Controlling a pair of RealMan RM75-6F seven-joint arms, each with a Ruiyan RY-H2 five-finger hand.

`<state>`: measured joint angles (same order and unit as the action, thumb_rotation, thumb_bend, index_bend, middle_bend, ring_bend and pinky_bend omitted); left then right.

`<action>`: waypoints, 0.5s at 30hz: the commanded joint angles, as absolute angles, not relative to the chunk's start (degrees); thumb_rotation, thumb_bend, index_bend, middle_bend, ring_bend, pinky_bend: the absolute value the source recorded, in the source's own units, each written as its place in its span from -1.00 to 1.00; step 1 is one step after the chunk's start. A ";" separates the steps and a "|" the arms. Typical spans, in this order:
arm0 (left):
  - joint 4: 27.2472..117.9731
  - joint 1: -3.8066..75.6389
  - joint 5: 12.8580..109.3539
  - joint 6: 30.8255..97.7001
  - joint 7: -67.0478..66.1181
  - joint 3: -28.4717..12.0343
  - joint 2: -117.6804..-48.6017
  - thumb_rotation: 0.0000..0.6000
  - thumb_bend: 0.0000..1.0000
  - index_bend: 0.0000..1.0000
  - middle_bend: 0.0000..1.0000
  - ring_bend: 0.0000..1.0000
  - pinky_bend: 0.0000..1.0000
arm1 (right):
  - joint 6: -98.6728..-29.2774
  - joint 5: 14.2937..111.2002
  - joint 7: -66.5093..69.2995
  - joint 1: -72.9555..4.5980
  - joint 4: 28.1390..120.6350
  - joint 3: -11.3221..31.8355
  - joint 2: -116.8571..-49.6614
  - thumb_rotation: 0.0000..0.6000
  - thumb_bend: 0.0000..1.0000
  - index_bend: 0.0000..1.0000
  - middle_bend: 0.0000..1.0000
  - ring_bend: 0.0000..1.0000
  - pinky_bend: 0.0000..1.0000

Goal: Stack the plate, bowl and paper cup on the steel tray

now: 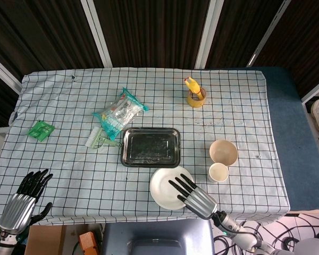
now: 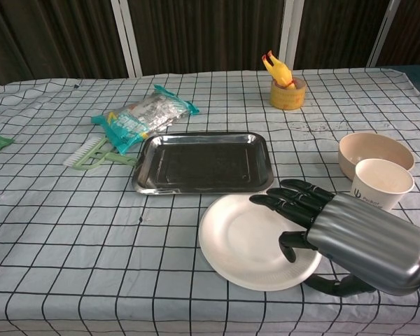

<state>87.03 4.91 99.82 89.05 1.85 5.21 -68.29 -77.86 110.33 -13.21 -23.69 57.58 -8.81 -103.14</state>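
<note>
The white plate [image 1: 166, 187] [image 2: 246, 240] lies on the checked cloth just in front of the steel tray [image 1: 150, 146] [image 2: 203, 162], which holds nothing. My right hand [image 1: 194, 196] [image 2: 336, 231] reaches over the plate's right edge, fingers stretched above it and thumb low beside the rim; a firm grip does not show. A beige bowl [image 1: 224, 151] [image 2: 375, 152] and a paper cup [image 1: 218, 172] [image 2: 383, 183] stand to the right of the plate. My left hand [image 1: 25, 199] hovers open off the table's near left corner.
A teal snack packet [image 1: 119, 113] [image 2: 145, 113] and a green brush [image 1: 100, 139] [image 2: 96, 153] lie left of the tray. A yellow tape roll with a rubber chicken [image 1: 195, 92] [image 2: 285, 85] stands at the back. A green sachet [image 1: 41, 130] lies far left.
</note>
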 commanded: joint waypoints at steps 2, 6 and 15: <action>87.01 4.88 99.80 89.17 1.95 5.16 -68.26 1.00 -0.24 -1.00 -1.00 -1.00 -0.97 | -78.42 110.29 -12.20 -23.80 56.57 -8.82 -103.96 1.00 -0.55 0.11 -0.94 -1.00 -1.00; 86.99 4.83 99.73 89.21 1.97 5.12 -68.25 1.00 -0.24 -1.00 -1.00 -1.00 -0.97 | -78.59 110.19 -11.59 -24.01 55.65 -8.85 -104.48 1.00 -0.39 0.23 -0.90 -1.00 -1.00; 86.95 4.75 99.84 89.37 1.98 5.11 -68.23 1.00 -0.24 -1.00 -1.00 -1.00 -0.97 | -79.42 110.01 -11.32 -24.11 55.47 -8.93 -104.67 1.00 -0.14 0.34 -0.84 -1.00 -1.00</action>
<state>86.95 4.75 99.84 89.37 1.98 5.12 -68.23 -79.41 110.02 -11.31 -24.12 55.47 -8.93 -104.67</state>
